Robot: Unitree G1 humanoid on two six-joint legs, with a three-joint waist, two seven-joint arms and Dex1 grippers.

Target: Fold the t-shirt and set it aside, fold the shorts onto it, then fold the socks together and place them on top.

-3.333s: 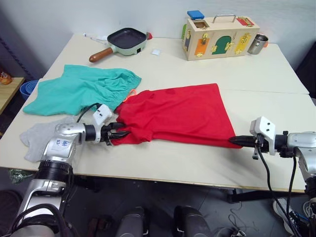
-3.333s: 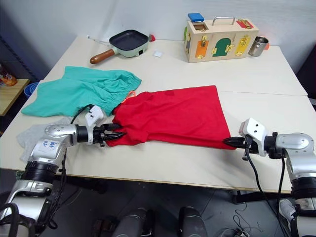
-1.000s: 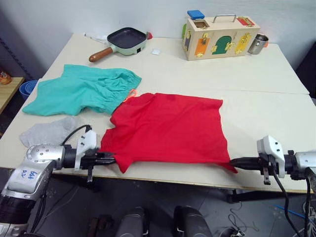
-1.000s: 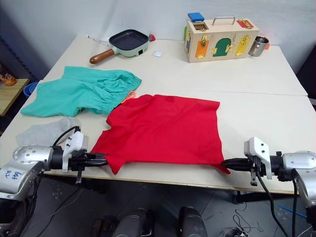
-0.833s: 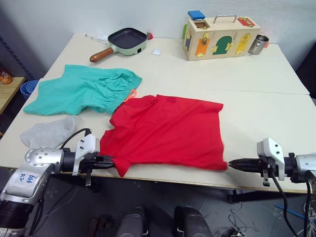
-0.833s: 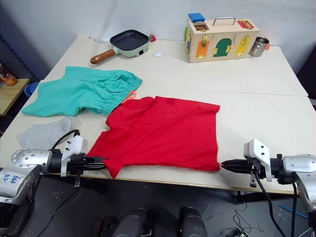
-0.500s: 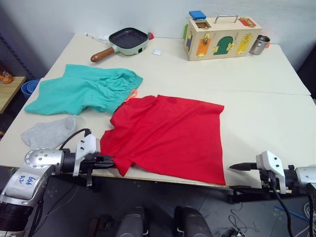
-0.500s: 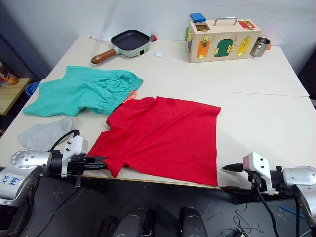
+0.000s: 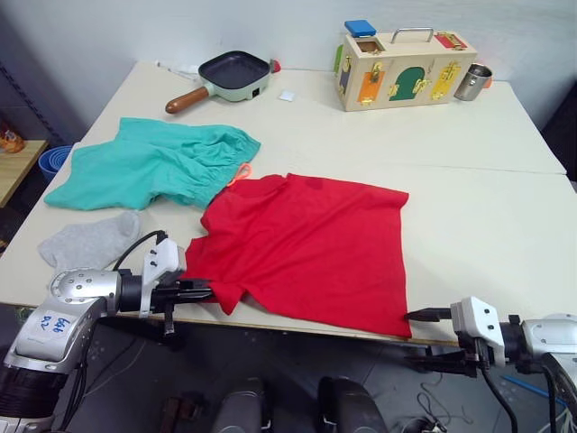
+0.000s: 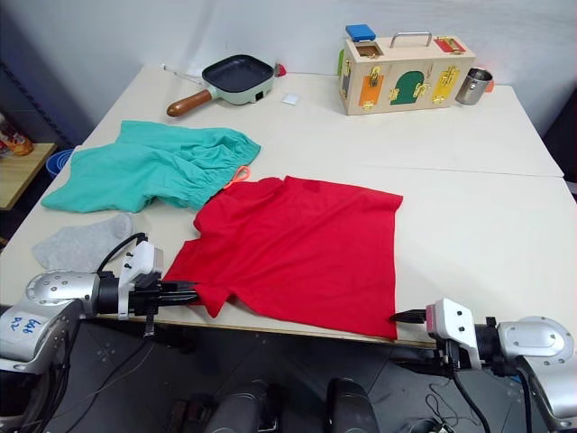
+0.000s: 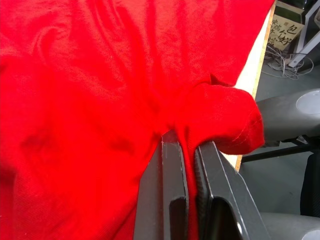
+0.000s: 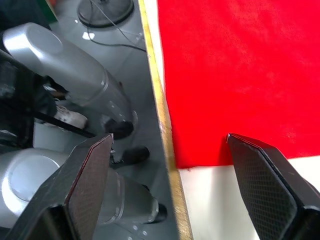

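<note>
Open counter [image 9: 487,234] is left to the right of the t-shirt [image 9: 311,248] and between it and the wooden box [image 9: 403,65] and pan [image 9: 230,72] at the far edge, while the left side is taken up by the shorts [image 9: 149,164] and socks [image 9: 90,242].

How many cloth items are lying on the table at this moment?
3: the red t-shirt at the near edge, the teal shorts beyond it to the left, and grey socks near the left corner, where one sock may hide another.
</note>
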